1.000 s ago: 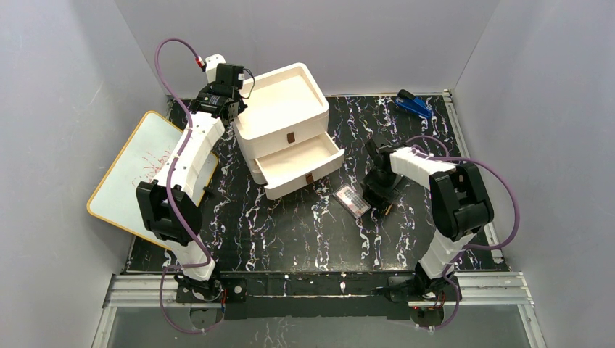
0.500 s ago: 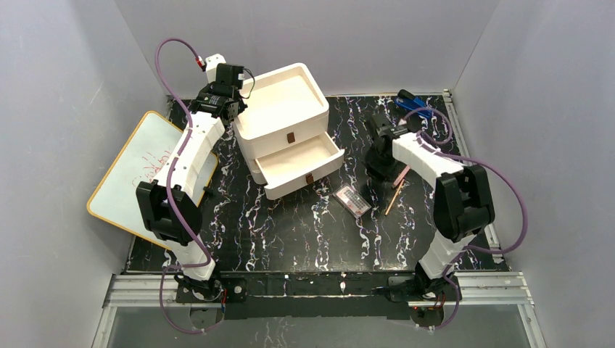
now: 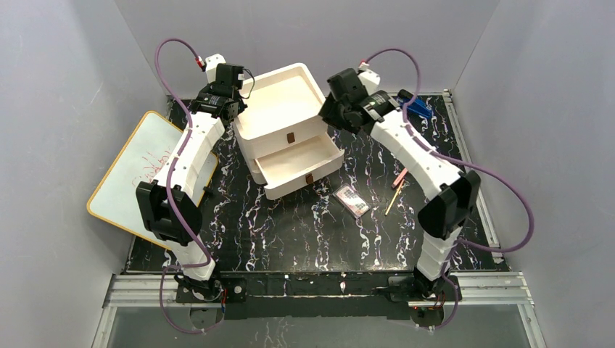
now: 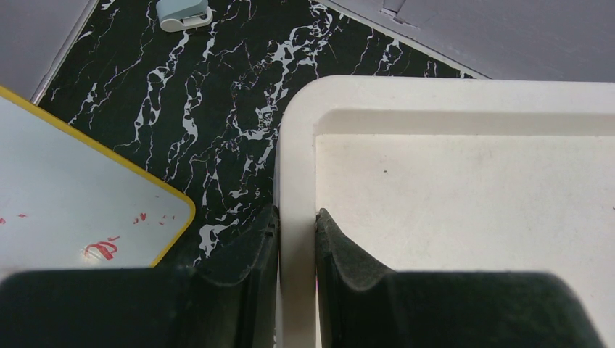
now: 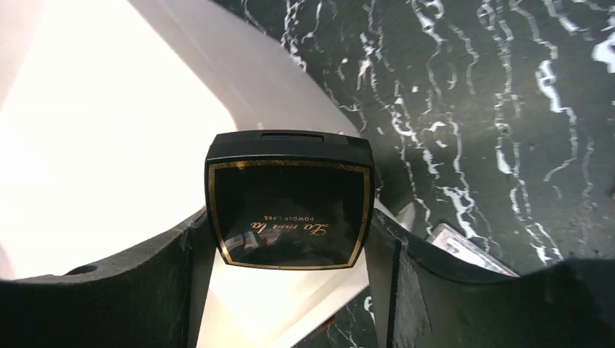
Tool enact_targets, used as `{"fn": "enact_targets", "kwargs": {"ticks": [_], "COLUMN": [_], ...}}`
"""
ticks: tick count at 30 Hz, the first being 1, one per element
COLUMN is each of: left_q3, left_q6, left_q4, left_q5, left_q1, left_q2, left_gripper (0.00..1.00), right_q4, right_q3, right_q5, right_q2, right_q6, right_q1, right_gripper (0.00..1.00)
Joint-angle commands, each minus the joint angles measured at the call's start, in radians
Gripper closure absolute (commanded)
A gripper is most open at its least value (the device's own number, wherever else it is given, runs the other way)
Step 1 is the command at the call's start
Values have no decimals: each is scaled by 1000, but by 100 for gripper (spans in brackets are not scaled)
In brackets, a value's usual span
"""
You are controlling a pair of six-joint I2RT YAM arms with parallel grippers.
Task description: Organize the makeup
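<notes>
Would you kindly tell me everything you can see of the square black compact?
The square black compact is glossy, plastic-looking and closed, with a thin gold border and gold lettering on its lid. The right gripper clamps two opposite sides, holding it over the edge of the white drawer unit, lid facing the wrist camera.

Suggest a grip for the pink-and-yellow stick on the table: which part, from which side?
Probably mid-shaft, from straight above. The stick lies flat on the table, slanting far-right to near-left, so set the jaws across its thin width. The palette sits apart on its left, leaving finger room.
</notes>
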Motion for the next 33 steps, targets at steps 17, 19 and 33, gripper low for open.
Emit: {"fn": "enact_targets", "kwargs": {"ticks": [17,19,33], "left_q3": [-57,-58,-86], "left_q6": [-15,-12,-6], "left_q4": [-162,-165,-164], "left_q5": [36,33,19], "left_q1": [24,24,25], "left_q2": [51,47,26], "left_gripper": [100,100,100], "right_q4": [-20,-31,-92], "right_q3": [56,50,-43], "right_q5": [-52,-58,-59], "right_q2": [169,185,205], "right_q6": [49,55,73], "right_q1": [159,159,158], "right_gripper": [99,99,75]}}
